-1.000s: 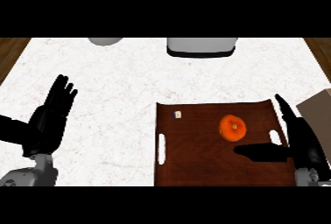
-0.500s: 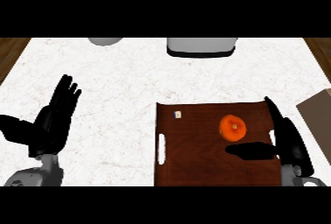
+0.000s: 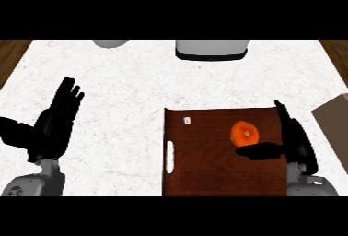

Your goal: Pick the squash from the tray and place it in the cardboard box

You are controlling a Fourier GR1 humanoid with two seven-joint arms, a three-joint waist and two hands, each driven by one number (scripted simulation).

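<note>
While the orange squash (image 3: 245, 132) lay on the dark brown tray (image 3: 204, 170), the right hand (image 3: 293, 140) stood just beside it, fingers straight, thumb stretched beneath it, holding nothing. At the right edge showed a corner of the cardboard box (image 3: 333, 117). The left hand (image 3: 54, 122) rested open over the white speckled surface (image 3: 129, 87), well apart. A grey appliance (image 3: 212, 49) and a grey bowl (image 3: 111, 43) sat at the far edge.

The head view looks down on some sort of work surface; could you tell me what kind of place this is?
Probably a kitchen: a white speckled counter with wood edges, a grey appliance at the back, and a squash on a brown tray.
</note>
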